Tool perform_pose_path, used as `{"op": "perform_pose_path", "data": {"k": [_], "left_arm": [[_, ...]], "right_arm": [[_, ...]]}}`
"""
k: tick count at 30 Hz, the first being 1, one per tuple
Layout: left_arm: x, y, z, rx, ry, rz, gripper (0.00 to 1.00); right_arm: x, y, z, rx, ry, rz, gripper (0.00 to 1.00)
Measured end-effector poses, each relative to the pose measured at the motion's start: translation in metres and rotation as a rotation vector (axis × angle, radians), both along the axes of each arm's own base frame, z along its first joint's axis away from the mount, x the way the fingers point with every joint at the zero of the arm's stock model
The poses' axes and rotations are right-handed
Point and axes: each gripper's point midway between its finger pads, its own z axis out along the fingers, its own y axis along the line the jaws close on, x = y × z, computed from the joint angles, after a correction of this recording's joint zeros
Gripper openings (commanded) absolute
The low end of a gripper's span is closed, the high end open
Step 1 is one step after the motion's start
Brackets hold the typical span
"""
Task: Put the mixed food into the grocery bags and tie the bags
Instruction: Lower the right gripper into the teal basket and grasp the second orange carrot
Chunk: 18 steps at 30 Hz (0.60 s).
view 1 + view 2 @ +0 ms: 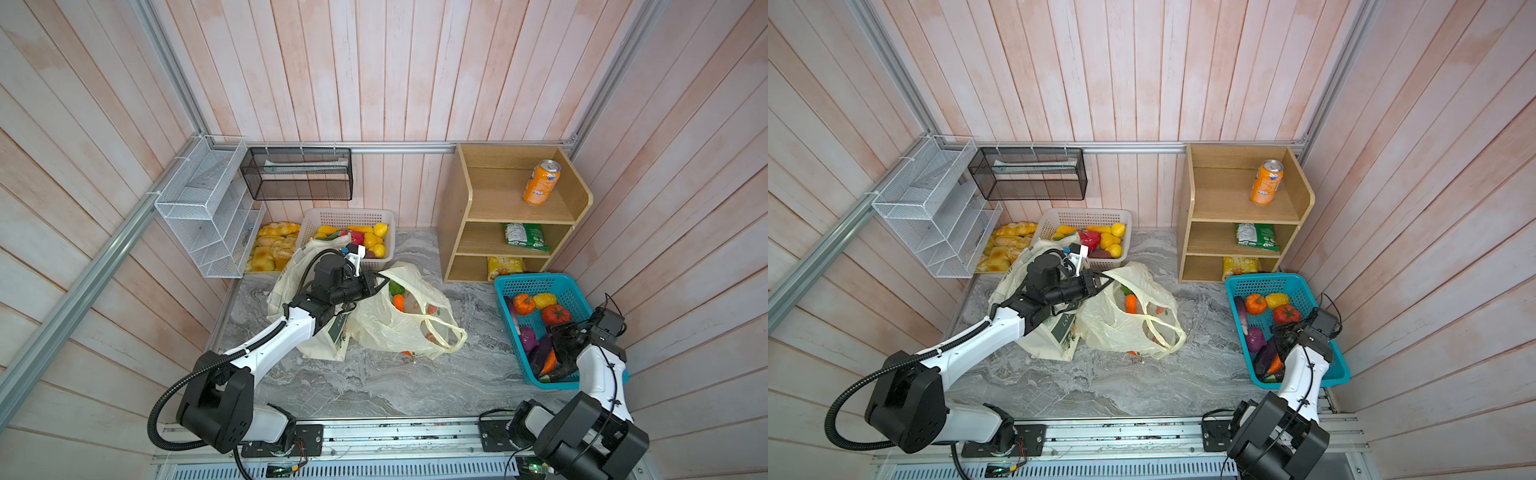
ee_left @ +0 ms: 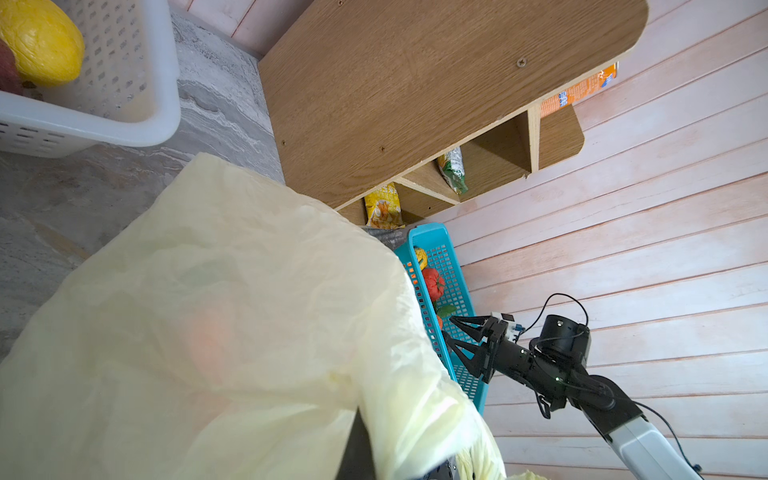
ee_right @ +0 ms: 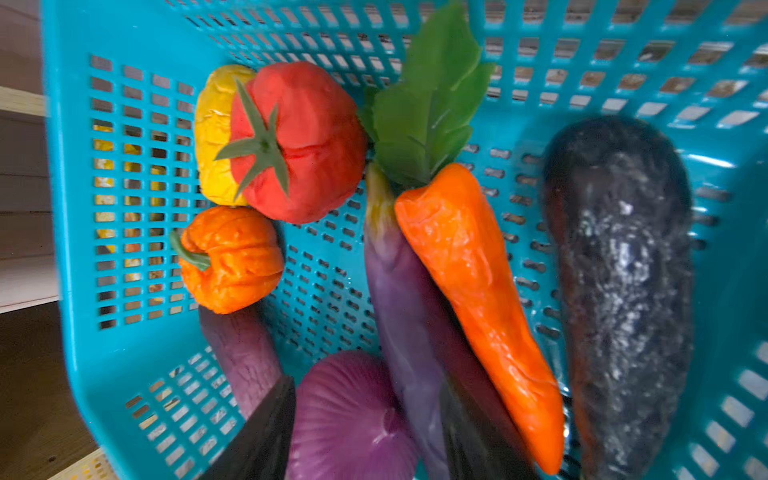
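1. My right gripper (image 3: 368, 390) hangs low inside the teal basket (image 3: 75, 208), which sits at the right edge of the tabletop near its front corner. The jaws are parted and grasp nothing I can see.
2. The carrot (image 3: 469, 266) I want lies on the basket floor, pressed against a long purple eggplant (image 3: 399, 299), with a purple onion (image 3: 349, 415) by its tip. My jaws seem to straddle the onion and eggplant rather than the carrot. If I clamp here, I will likely lift the wrong vegetable.
3. The carrot is glossy and tapered. A pinch near the thin end could squirt it out, so the thick end below the leaves looks safer.
4. Mid-tabletop, my left gripper (image 1: 379, 284) is clenched on the rim of the plastic bag (image 1: 395, 332), lifting its mouth. One carrot in the bag (image 1: 399, 302) already shows through the opening.
5. The film is thin. If my pinch slips, the mouth collapses and a dropped carrot lands on the tabletop.
6. The cloth tote (image 1: 291, 270) slumps under my left arm, touching the plastic bag. I cannot see inside it, nor find the red can or purple packet.
7. At the back right corner, the shelf (image 1: 457, 216) holds an orange can (image 1: 541, 183) and a green packet (image 1: 525, 237). Neither belongs in the bags.
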Motion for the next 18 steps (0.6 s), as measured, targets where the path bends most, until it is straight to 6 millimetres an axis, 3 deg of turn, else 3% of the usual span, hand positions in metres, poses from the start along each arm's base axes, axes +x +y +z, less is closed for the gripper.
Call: {"op": "perform_pose_path", "data": {"k": [5, 13, 18], "left_arm": [[-0.001, -0.001, -0.001, 0.002, 0.003, -0.004, 0.00], [-0.001, -0.002, -0.003, 0.003, 0.010, -0.004, 0.00], [0.000, -0.003, -0.007, 0.007, 0.021, -0.005, 0.00]], "right_arm": [[-0.003, -0.003, -0.001, -0.013, 0.020, -0.015, 0.58], [-0.019, -0.029, -0.009, -0.113, 0.148, -0.096, 0.58], [-0.025, -0.034, -0.022, -0.106, 0.209, -0.108, 0.52]]}}
